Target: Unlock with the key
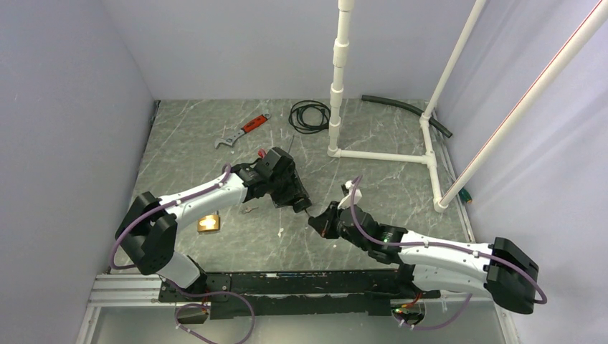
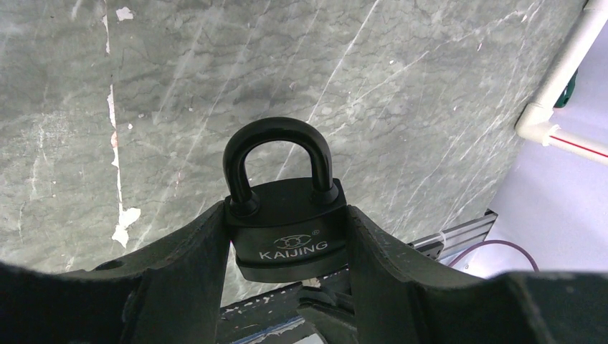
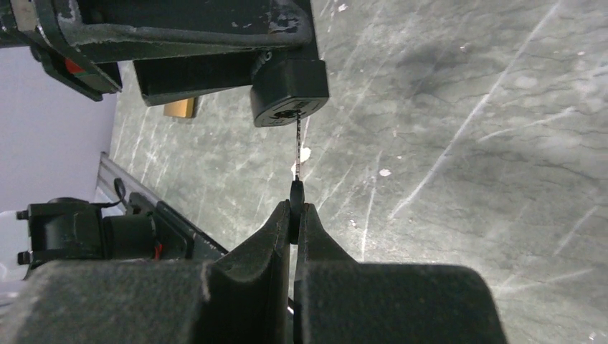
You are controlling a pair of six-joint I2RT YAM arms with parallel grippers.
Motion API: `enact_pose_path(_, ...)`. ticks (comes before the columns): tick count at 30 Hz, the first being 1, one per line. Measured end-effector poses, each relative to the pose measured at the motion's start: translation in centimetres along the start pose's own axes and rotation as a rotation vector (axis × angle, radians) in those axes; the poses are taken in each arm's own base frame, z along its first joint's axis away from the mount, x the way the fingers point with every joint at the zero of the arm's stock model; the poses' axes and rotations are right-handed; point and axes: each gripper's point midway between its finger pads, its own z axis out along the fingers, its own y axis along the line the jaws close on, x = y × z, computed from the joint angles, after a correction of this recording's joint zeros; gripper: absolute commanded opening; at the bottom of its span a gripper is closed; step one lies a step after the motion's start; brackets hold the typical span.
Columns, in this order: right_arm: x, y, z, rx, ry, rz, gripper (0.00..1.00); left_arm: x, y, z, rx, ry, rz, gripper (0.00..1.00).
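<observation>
Gripped black metal padlock (image 2: 287, 229) in left gripper (image 2: 287, 215), jaws clamped on both sides. Pinched thin silver key (image 3: 297, 150) in right gripper (image 3: 295, 206), jaws together on its head. Aimed key's long blade straight ahead of right gripper at round keyhole (image 3: 287, 113); tip touching or just inside, couldn't tell which. Likely needed push, then turn.

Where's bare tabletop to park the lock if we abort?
Free: the far-left corner between the left wall and the wrench; the near strip between the brass padlock and the right arm; the patch between that arm and the PVC frame. Crowded: mid-table, where the black padlock meets the key.
</observation>
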Motion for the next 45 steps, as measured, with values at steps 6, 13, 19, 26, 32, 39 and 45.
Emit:
enact_pose_path(6,-1.7,-0.7,-1.2,0.027,-0.056,0.009,0.00,0.0,0.3,0.0,-0.013,-0.004,0.001,0.00)
enact_pose_path(13,-2.7,0.0,-1.7,-0.007,-0.084,0.014,0.00,0.2,1.4,-0.2,-0.059,0.002,-0.001,0.00)
enact_pose_path(19,-0.1,-0.3,0.1,-0.010,-0.001,-0.008,0.00,0.3,2.0,-0.2,-0.087,0.003,-0.002,0.00)
enact_pose_path(26,1.1,-0.3,0.1,-0.018,0.027,-0.022,0.00,0.5,3.1,-0.5,-0.144,0.013,0.001,0.00)
enact_pose_path(32,2.5,-0.4,0.2,-0.021,0.077,-0.049,0.00,-0.7,2.0,0.1,-0.180,-0.001,0.010,0.00)
enact_pose_path(39,5.5,-1.5,0.6,0.018,0.156,-0.163,0.00,-0.5,3.9,2.0,-0.267,0.047,-0.004,0.00)
enact_pose_path(45,6.1,-2.9,1.5,0.066,0.156,-0.247,0.00,0.2,6.2,3.9,-0.396,0.145,-0.041,0.00)
